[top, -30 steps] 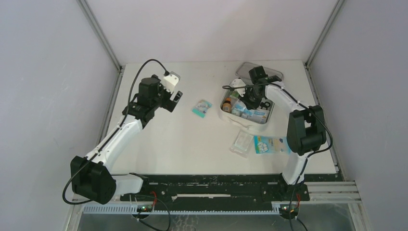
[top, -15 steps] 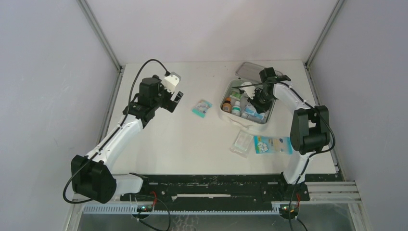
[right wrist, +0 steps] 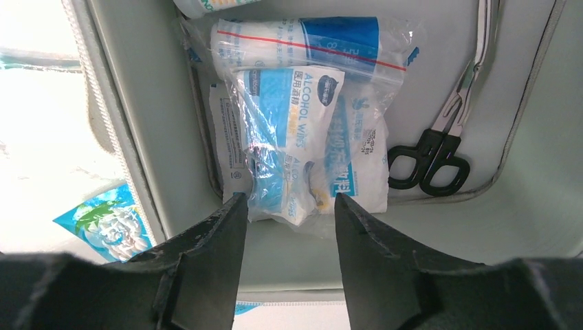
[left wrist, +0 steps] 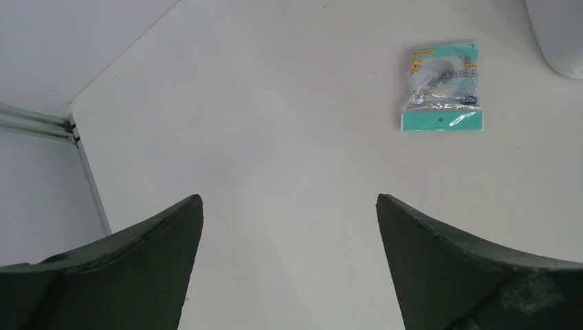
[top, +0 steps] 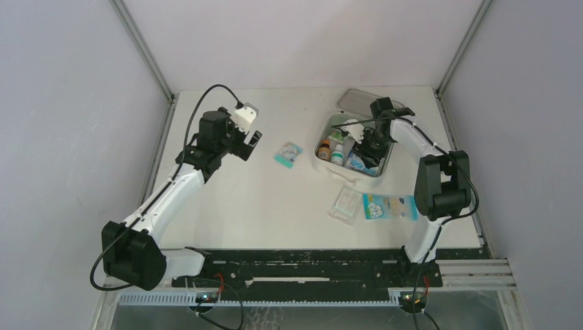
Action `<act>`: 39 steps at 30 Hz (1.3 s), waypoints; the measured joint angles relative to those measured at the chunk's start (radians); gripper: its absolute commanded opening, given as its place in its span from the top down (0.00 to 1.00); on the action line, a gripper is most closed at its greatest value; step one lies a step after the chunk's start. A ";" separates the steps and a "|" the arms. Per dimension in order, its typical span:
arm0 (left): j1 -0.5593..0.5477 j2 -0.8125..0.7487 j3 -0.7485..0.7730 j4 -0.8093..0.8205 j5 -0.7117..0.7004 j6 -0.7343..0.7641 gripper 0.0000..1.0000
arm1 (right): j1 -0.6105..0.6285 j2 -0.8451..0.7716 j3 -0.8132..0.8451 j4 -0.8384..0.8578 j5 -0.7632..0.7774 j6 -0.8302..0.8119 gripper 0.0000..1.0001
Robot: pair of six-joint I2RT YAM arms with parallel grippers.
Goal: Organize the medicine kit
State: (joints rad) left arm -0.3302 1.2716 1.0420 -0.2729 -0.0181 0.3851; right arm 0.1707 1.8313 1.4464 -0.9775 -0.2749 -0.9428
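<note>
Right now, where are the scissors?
In the right wrist view, the scissors lie inside the medicine kit, to the picture's right of the alcohol wipes packet.

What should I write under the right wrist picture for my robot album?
The right hand, open, hovers over alcohol wipes beside scissors inside the medicine kit.

The medicine kit [right wrist: 426,89] has a smooth, matt grey lining. The wipes packet [right wrist: 289,137] is glossy, crinkled plastic. The scissors [right wrist: 447,130] have shiny metal blades and black plastic handles. The table [left wrist: 275,137] is matt white.
</note>
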 measured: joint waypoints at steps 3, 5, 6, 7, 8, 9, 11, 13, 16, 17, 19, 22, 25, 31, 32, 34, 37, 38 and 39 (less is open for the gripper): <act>0.000 0.000 0.000 0.000 0.000 0.000 0.00 | 0.000 -0.001 0.000 0.013 -0.019 0.010 0.61; 0.000 0.000 0.000 0.000 0.003 0.000 0.00 | 0.000 -0.001 0.000 0.023 -0.031 0.021 0.65; 0.000 0.000 0.000 0.000 0.003 0.000 0.00 | 0.000 -0.001 0.000 0.028 -0.039 0.026 0.66; 0.000 0.000 0.000 0.000 0.003 0.000 0.00 | 0.001 0.000 0.000 0.033 -0.045 0.029 0.68; 0.000 0.000 0.000 0.000 0.003 0.000 0.00 | 0.002 0.003 0.000 0.039 -0.051 0.034 0.69; 0.000 0.000 0.000 0.000 0.003 0.000 0.00 | 0.002 0.006 0.000 0.043 -0.055 0.039 0.69; 0.000 0.000 0.000 0.000 0.003 0.000 0.00 | 0.004 0.025 0.000 0.050 -0.068 0.047 0.70; 0.000 0.000 0.000 0.000 0.004 0.000 0.00 | 0.008 0.047 -0.003 0.057 -0.074 0.053 0.70; 0.000 0.000 0.000 0.000 0.004 0.000 0.00 | 0.014 0.071 -0.028 0.075 -0.076 0.062 0.69; 0.000 0.000 0.000 0.000 0.004 0.000 0.00 | 0.017 0.077 -0.038 0.079 -0.076 0.064 0.67; 0.000 0.000 0.000 0.001 0.004 0.001 0.00 | 0.021 0.084 -0.048 0.083 -0.076 0.069 0.61; 0.000 0.000 0.000 0.002 0.006 0.003 0.00 | 0.021 0.085 -0.049 0.087 -0.080 0.076 0.51; 0.000 0.012 0.000 0.004 0.023 0.002 0.00 | 0.019 0.081 -0.049 0.089 -0.093 0.087 0.42; 0.000 0.116 0.010 0.002 0.069 -0.014 0.00 | -0.001 0.031 -0.032 0.079 -0.132 0.103 0.32; 0.000 0.143 0.016 -0.003 0.082 -0.023 0.00 | -0.005 0.023 -0.021 0.076 -0.141 0.108 0.32; 0.000 0.209 0.041 -0.019 0.114 -0.047 0.00 | -0.014 -0.001 0.003 0.072 -0.163 0.123 0.32; 0.000 0.304 0.099 -0.038 0.171 -0.090 0.00 | -0.033 -0.047 0.019 0.069 -0.190 0.153 0.34; 0.000 0.340 0.129 -0.044 0.194 -0.109 0.01 | -0.037 -0.066 0.021 0.069 -0.199 0.167 0.35; 0.000 0.367 0.150 -0.047 0.211 -0.121 0.02 | -0.040 -0.084 0.021 0.068 -0.204 0.181 0.36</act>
State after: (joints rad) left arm -0.3302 1.6386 1.1923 -0.3195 0.1928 0.2642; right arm 0.1310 1.7477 1.4673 -0.9092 -0.4793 -0.7620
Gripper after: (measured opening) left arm 0.997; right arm 0.662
